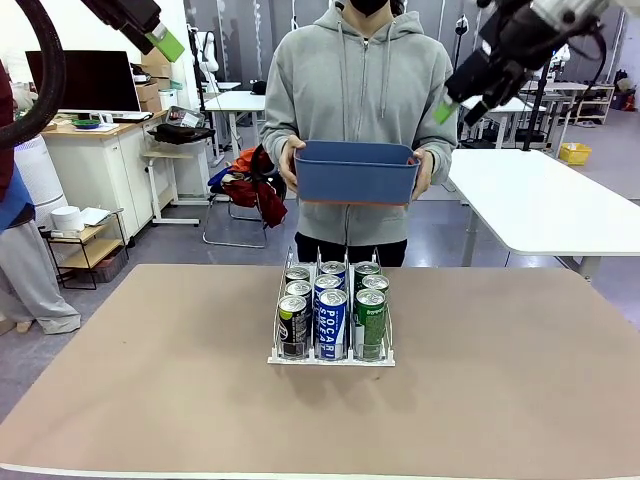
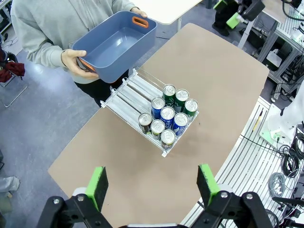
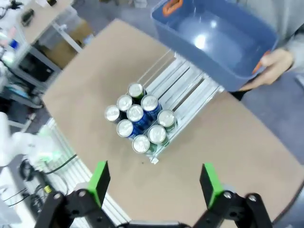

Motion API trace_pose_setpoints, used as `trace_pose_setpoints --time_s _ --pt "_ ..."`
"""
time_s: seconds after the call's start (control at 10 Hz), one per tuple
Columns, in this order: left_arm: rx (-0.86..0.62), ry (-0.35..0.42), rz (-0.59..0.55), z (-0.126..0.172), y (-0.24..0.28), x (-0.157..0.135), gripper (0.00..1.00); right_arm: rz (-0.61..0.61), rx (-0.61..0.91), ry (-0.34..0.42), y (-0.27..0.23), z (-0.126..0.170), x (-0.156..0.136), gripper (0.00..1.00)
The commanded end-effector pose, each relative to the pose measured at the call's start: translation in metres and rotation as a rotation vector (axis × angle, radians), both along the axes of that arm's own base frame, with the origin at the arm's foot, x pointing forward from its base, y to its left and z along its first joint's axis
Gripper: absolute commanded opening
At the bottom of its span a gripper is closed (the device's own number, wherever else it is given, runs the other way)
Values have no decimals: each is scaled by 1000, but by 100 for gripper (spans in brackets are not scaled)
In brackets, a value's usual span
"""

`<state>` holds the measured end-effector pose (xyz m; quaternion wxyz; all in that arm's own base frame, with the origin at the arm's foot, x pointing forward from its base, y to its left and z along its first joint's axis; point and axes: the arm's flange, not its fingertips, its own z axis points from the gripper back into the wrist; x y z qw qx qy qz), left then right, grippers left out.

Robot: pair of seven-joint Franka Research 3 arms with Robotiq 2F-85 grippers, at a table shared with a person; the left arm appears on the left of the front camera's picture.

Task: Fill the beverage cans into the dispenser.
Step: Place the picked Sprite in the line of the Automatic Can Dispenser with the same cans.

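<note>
While both arms hang high above the table (image 1: 120,400), nothing lies between their fingers. The left gripper (image 2: 152,183) shows its green-padded fingers (image 2: 98,185) set wide apart and empty, looking down at a slant; the right gripper (image 3: 154,183) is likewise spread and empty.

Below them, near the middle of the table and somewhat toward its far edge, stands the dispenser (image 1: 331,358), a small clear-and-white rack with thin wire dividers. Nine beverage cans (image 1: 331,322) stand upright in it, three to a lane: black ones in the lane on the robot's left, blue-and-white ones in the centre, green ones on the right. They crowd against the low front lip, probably because the lanes slope toward it, leaving the rear of each lane bare.

Beyond the far edge a person stands holding a blue bin (image 1: 357,172) in both hands, level with the waist. Its inside looks empty, which suggests the cans came out of it and the filling is done or nearly so.

The cans sit well below both grippers, touched by neither.
</note>
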<state>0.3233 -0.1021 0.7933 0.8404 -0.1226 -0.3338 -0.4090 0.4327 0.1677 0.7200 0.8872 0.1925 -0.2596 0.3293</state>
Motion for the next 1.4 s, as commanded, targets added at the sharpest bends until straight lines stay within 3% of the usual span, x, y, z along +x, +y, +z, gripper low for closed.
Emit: trace_pose_setpoints --time_s 0.0,0.5,1.3 --pt "-2 -6 12 -1 0 1 100 -21 -39 -58 5 22 -4 100" --pt "-2 -6 12 -1 0 1 100 -72 -8 -127 2 56 -9 100" --pt "-2 -6 12 -1 0 1 100 -35 6 -122 -1 58 -10 100"
